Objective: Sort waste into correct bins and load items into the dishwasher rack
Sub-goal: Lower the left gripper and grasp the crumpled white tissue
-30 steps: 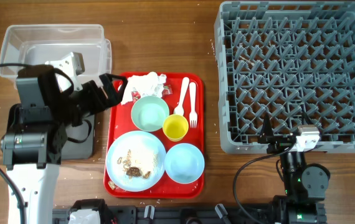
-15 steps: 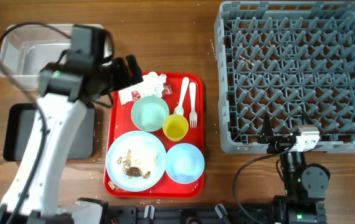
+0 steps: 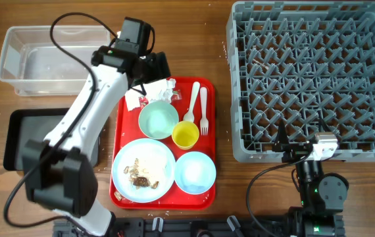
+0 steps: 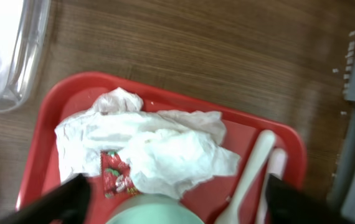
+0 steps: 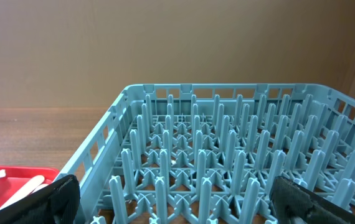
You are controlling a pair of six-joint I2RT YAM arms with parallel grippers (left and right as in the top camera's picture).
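Observation:
My left gripper (image 3: pixel 156 70) is open and empty, hovering over the crumpled white napkins (image 3: pixel 156 88) at the far end of the red tray (image 3: pixel 123 125). In the left wrist view the napkins (image 4: pixel 159 143) lie between my open fingers (image 4: pixel 174 202), with a red-and-white wrapper (image 4: pixel 114 175) and the mint-green bowl (image 4: pixel 156 213) just below. The tray also holds the yellow cup (image 3: pixel 185 135), the white spoon (image 3: pixel 193 100) and fork (image 3: pixel 203 108), the blue bowl (image 3: pixel 195 172), and the blue plate (image 3: pixel 143 158) with food scraps (image 3: pixel 141 175). My right gripper (image 5: pixel 187 202) is open and empty at the near edge of the grey rack (image 3: pixel 312 79).
The clear tub (image 3: pixel 49 58) stands at the far left and the black tray (image 3: pixel 22 135) in front of it, partly under my left arm. The rack (image 5: pixel 227 155) fills the right wrist view. Bare wooden table lies between tray and rack.
My left arm has swung from over the black tray and clear tub rightward, so its open gripper now hangs over the napkins. The right arm has not moved.

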